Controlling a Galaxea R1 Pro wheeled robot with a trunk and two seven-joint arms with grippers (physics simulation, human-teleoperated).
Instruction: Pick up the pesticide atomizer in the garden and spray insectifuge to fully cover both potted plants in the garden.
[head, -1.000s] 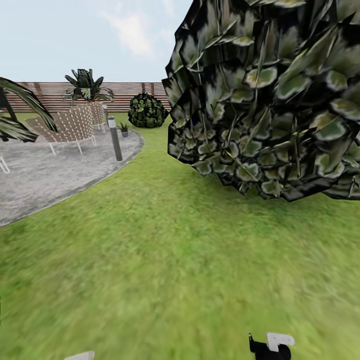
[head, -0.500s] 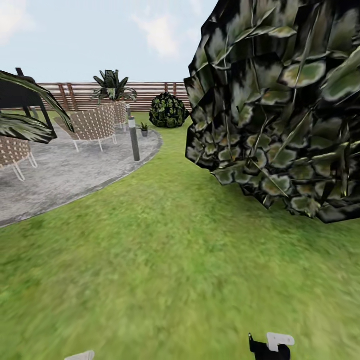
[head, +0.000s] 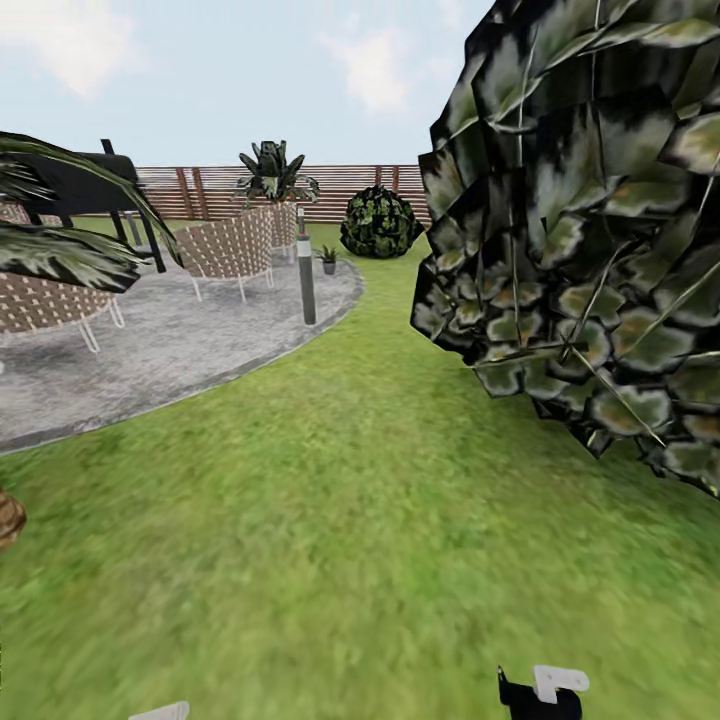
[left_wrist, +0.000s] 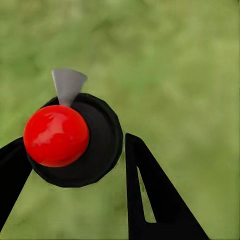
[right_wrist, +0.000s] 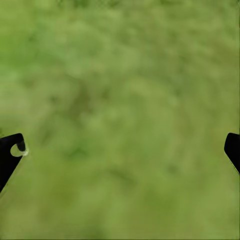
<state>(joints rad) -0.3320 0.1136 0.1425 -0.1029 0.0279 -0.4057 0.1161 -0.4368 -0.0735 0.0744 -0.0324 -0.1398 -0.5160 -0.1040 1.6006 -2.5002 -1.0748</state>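
In the left wrist view my left gripper (left_wrist: 75, 142) is shut on the pesticide atomizer (left_wrist: 95, 150), a dark round bottle with a red cap and a grey nozzle, held over grass. The white tip of that gripper (head: 160, 712) peeks in at the bottom edge of the head view. My right gripper (right_wrist: 120, 145) hangs open over bare grass, its fingers far apart; it also shows low in the head view (head: 545, 690). One small potted plant (head: 328, 260) in a grey pot stands far off at the back edge of the paving. The other potted plant shows behind the woven chairs.
A huge dark leafy bush (head: 590, 230) crowds the right side close by. A grey paved circle (head: 150, 350) with woven chairs (head: 232, 250) and a lamp post (head: 306, 275) lies left. A smaller round bush (head: 378, 222) and a slatted fence (head: 200, 192) stand behind. Palm fronds (head: 60, 250) hang at the left edge. Open lawn runs ahead.
The whole head view has swung: bush, chairs, post and fence have all slid to the right in the picture, so the camera has turned left. Both grippers keep their places.
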